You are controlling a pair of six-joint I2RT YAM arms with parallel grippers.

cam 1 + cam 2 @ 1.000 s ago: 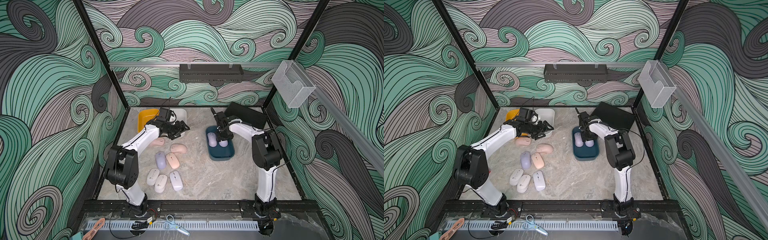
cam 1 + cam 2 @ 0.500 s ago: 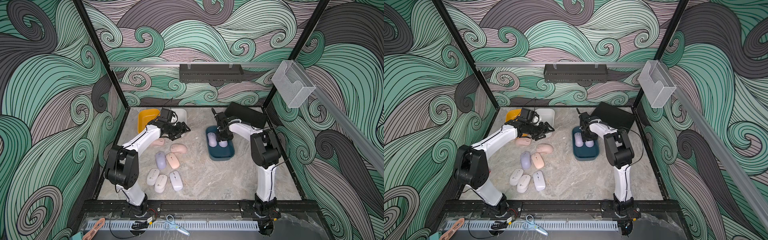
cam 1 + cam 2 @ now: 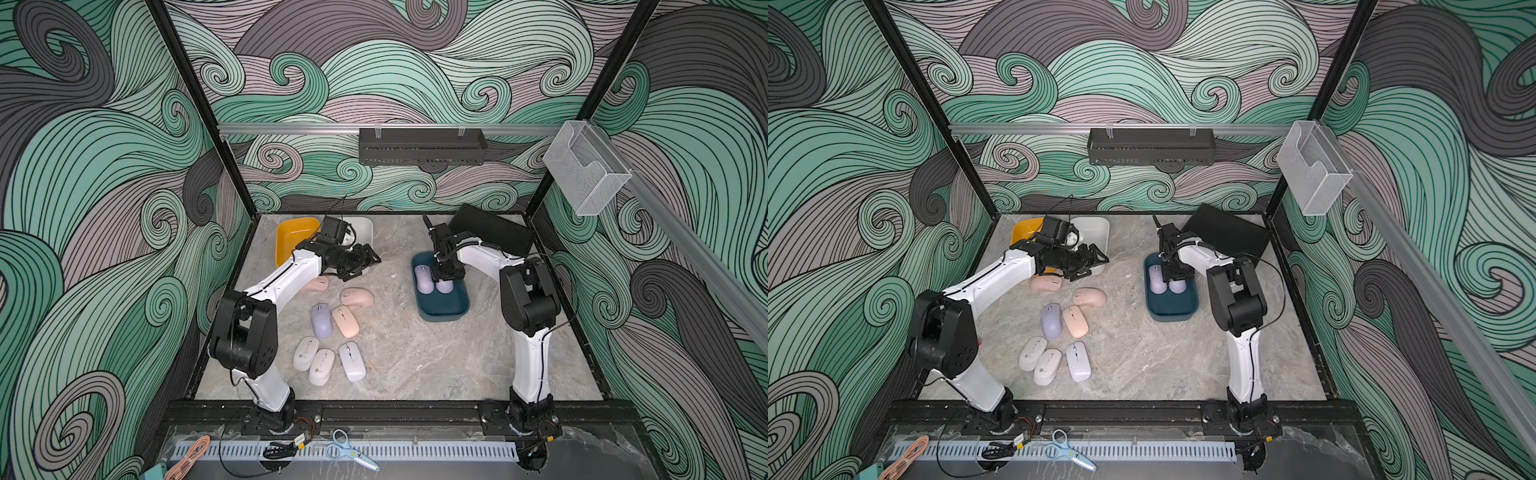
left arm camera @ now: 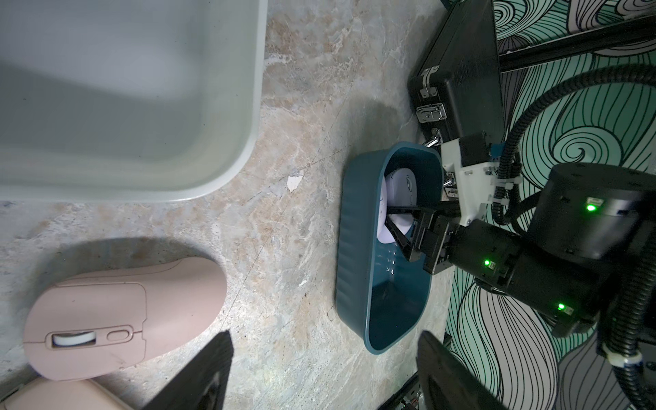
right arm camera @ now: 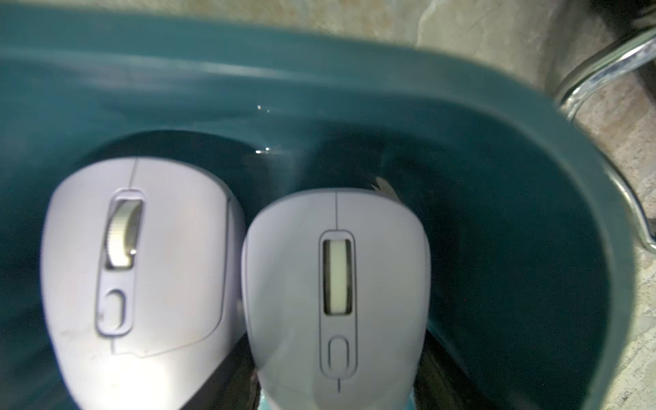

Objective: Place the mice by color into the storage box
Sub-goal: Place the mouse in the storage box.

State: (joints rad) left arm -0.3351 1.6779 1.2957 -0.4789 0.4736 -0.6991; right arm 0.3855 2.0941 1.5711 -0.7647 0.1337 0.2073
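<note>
The right gripper (image 3: 444,274) sits low inside the teal bin (image 3: 442,313). Over the last second its jaws have begun to part, while the arm has hardly shifted. Directly under it lies a lavender mouse (image 5: 337,284), side by side with a second mouse (image 5: 142,266) of the same colour and touching it. I read this as a release in progress: two lavender mice are binned, and the third mouse (image 3: 322,320) waits on the table, well off toward the left arm.

I cannot tell whether the pads have cleared the mouse. The right wrist view shows only the fingertips at its bottom edge, and the left wrist view shows them only as a dark V straddling the mouse.

The left gripper (image 3: 370,262) has barely stirred. Its jaws are wide apart with nothing between them, the white bin (image 4: 142,106) lies just beyond its tips, and a pink mouse (image 4: 120,312) lies just short of them. Its arm covers part of another pink mouse (image 3: 316,284) and of the yellow bin (image 3: 291,237).
</note>
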